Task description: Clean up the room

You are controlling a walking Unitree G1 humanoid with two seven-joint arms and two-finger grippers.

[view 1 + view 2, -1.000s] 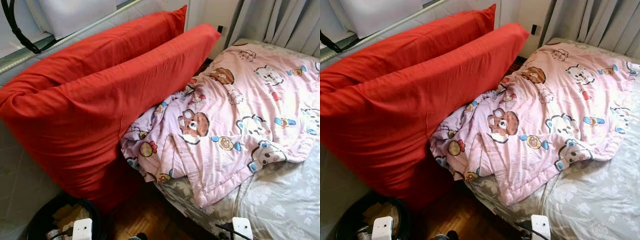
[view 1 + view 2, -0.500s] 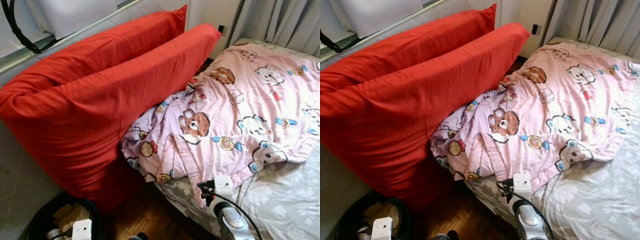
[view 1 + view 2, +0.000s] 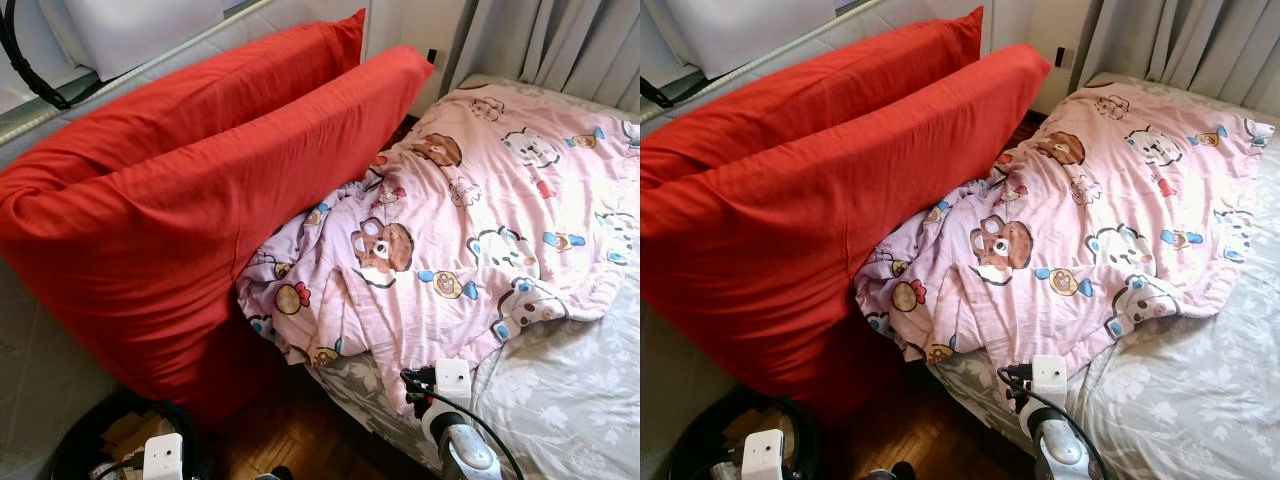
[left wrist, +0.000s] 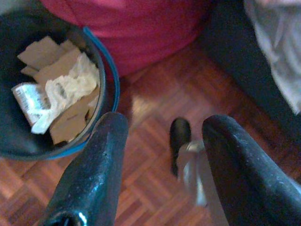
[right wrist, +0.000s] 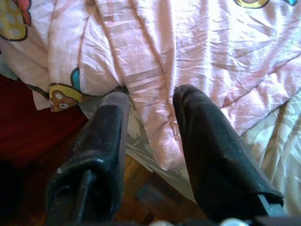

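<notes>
Left eye view, right gripper point(image 5: 150, 113) (parted) slightly higher

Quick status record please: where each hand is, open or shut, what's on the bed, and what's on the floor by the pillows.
right hand: open, holding nothing, above the near corner of the pink cartoon quilt
left hand: open, holding nothing, low over the wood floor
bed: grey floral sheet, quilt rumpled across it, one corner hanging off the near edge
pillows: two red pillows standing on edge, leaning against the wall
bin: dark, on the floor beside the pillows, holds cardboard and crumpled paper
</notes>
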